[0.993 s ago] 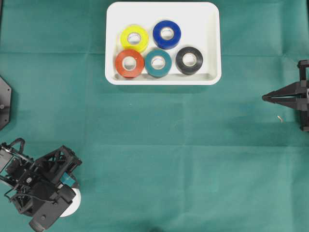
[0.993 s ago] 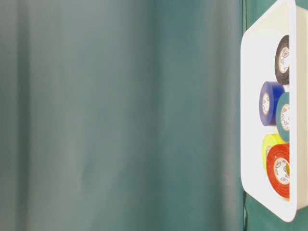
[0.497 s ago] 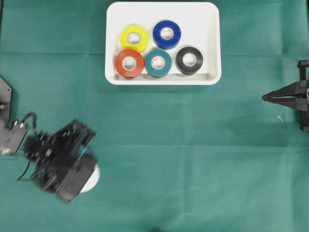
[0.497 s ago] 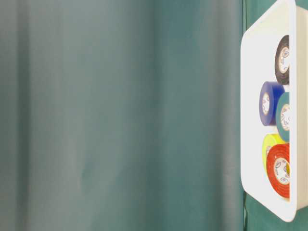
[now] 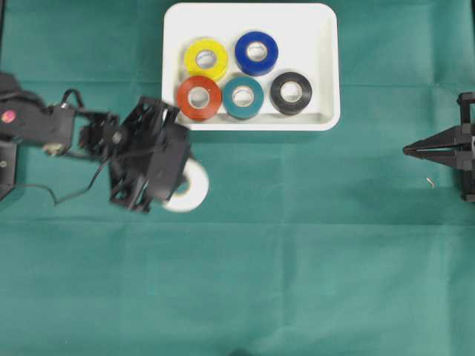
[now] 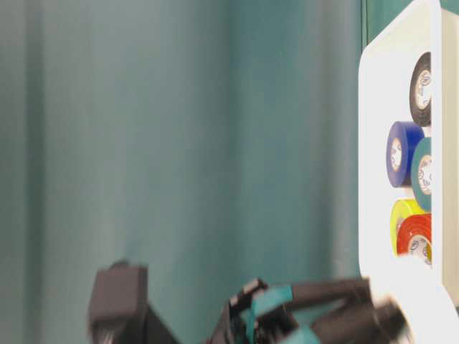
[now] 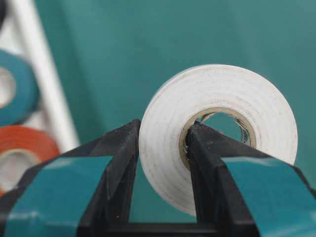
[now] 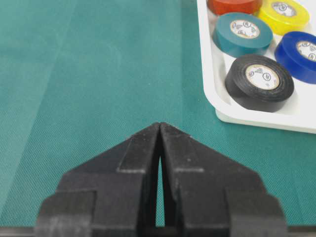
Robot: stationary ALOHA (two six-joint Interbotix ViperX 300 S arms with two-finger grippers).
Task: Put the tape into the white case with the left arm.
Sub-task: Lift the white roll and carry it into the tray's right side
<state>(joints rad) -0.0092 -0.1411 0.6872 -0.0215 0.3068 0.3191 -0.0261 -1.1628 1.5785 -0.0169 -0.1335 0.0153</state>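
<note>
White tape roll [image 7: 217,133] rides in the left pincer [image 7: 163,163], one finger through its core, just short of the white case [image 5: 326,119]. Best released over the case's bare right side, clear of the red roll [image 5: 198,97].

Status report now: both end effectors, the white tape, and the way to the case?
Left end effector shut on white tape. Right end effector shut, idle. Tape short of white case; path clear.
</note>
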